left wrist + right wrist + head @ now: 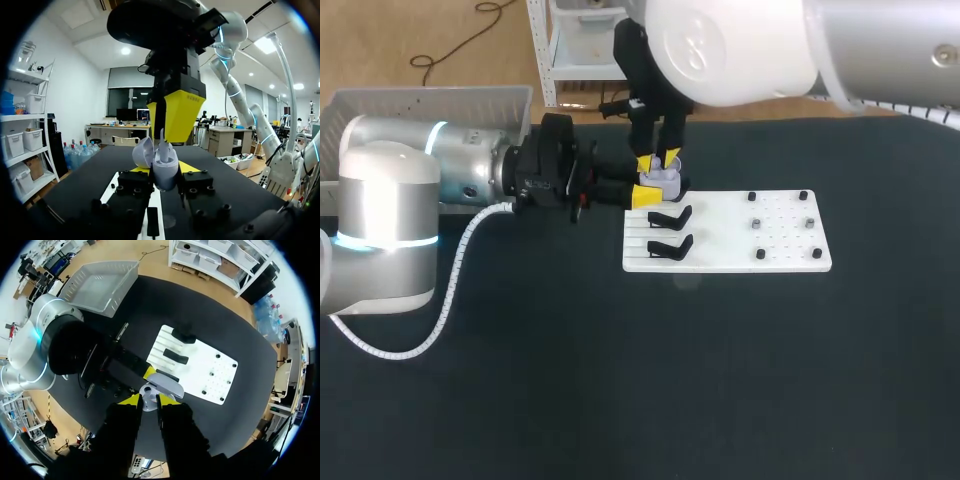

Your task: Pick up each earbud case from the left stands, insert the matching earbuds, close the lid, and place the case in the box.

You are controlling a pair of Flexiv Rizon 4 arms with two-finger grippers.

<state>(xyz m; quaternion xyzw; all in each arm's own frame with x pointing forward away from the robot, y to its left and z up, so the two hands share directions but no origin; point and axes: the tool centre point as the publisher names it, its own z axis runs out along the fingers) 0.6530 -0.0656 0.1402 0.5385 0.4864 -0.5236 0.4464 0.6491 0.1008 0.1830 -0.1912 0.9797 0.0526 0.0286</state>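
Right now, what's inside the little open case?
One white earbud sticks up out of the open case. My right gripper hangs right above it, so the rest of the inside is hidden.

On my worktop (520, 380) the board (740, 240) lies right of centre, three stands (670, 217) on its left part, one behind the other. Over its rear left corner my left hand (648, 192) grips the earbud case (665, 178), and my right hand (658, 162) is just above it, pinching an earbud (163, 145). The box (420, 105) sits at the rear left.
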